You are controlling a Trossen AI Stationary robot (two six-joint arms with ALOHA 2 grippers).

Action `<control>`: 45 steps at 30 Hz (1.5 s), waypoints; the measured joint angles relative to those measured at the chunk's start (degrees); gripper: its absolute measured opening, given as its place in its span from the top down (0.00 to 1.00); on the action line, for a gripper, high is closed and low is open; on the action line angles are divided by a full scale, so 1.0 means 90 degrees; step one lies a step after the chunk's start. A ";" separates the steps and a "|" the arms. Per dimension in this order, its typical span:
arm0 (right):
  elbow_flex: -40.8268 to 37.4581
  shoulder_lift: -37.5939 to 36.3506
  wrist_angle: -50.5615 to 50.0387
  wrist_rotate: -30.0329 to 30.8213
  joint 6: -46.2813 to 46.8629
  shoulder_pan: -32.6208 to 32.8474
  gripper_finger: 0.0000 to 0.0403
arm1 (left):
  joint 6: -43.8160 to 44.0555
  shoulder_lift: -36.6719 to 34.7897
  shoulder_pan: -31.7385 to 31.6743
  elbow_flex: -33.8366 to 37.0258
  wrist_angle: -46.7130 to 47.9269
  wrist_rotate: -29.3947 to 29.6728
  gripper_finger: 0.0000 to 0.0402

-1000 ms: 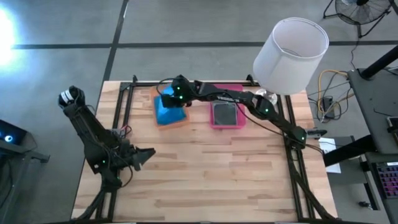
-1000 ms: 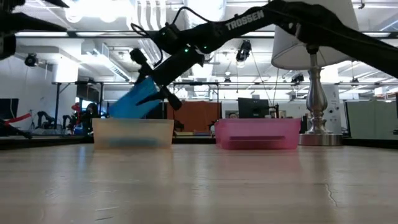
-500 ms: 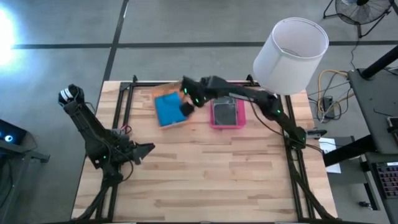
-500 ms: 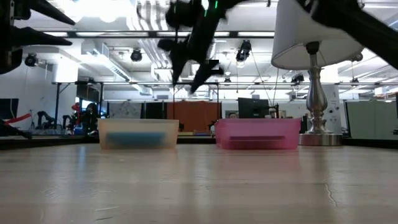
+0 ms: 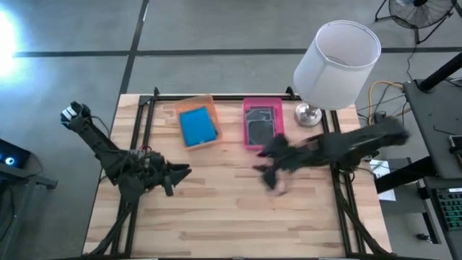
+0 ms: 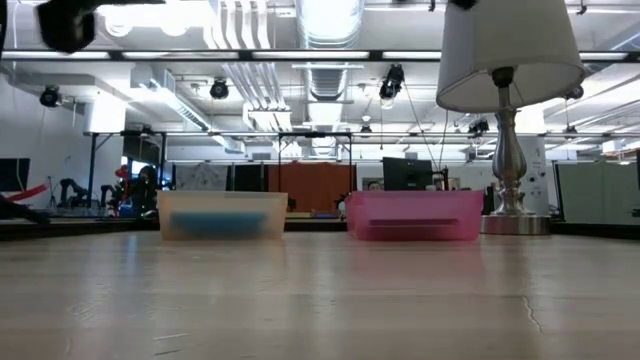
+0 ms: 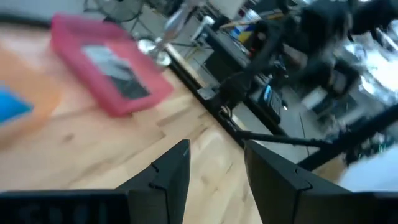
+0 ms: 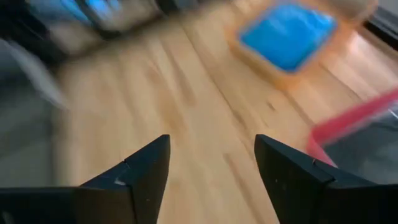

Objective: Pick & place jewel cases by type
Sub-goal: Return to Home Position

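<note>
The right gripper (image 8: 211, 140) hung over the bare wooden table (image 5: 216, 217), fingers apart and holding nothing. Near it stood the pink tray (image 5: 245, 124) containing the dark jewel cases (image 5: 262, 126). Farther from it, the orange tray (image 5: 195, 105) contained the blue jewel cases (image 5: 198, 126). The left gripper (image 7: 216, 144) waited clear of both trays, fingers apart.

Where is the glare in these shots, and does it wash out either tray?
High view: a white glare patch on the floor at the left edge, off the table; the orange tray and pink tray are evenly lit. Low view: ceiling lights blow out along the top, and neither tray is washed out.
</note>
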State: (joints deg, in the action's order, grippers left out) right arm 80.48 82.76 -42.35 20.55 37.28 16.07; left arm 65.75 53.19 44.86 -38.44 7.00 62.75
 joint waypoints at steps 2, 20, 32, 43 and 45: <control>-0.0686 -0.0900 0.0501 -0.0168 0.0206 -0.0011 0.45 | -0.0817 -0.0060 -0.0251 -0.0194 -0.0079 -0.0337 0.66; -0.6012 -0.5184 0.6797 -0.2432 -0.1525 -0.0464 0.46 | -0.3516 -0.1295 -0.5264 0.0961 -0.3141 -0.9173 0.66; -0.8524 -0.7165 0.8255 -0.2848 -0.1555 -0.1764 0.46 | -0.3652 -0.3207 -0.6960 0.2899 -0.2935 -1.0293 0.66; -0.8675 -0.7668 0.4652 -0.2769 -0.1639 -0.1762 0.46 | -0.3030 -0.3978 -0.6615 0.3985 -0.0543 -0.9716 0.66; -0.8713 -0.7811 0.4425 -0.2673 -0.1644 -0.1725 0.46 | -0.2968 -0.4230 -0.6150 0.3953 -0.0509 -0.9256 0.66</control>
State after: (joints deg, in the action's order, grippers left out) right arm 2.07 12.46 -2.52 -3.51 22.48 0.55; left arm 39.03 15.12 -10.49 -2.87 2.41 -20.55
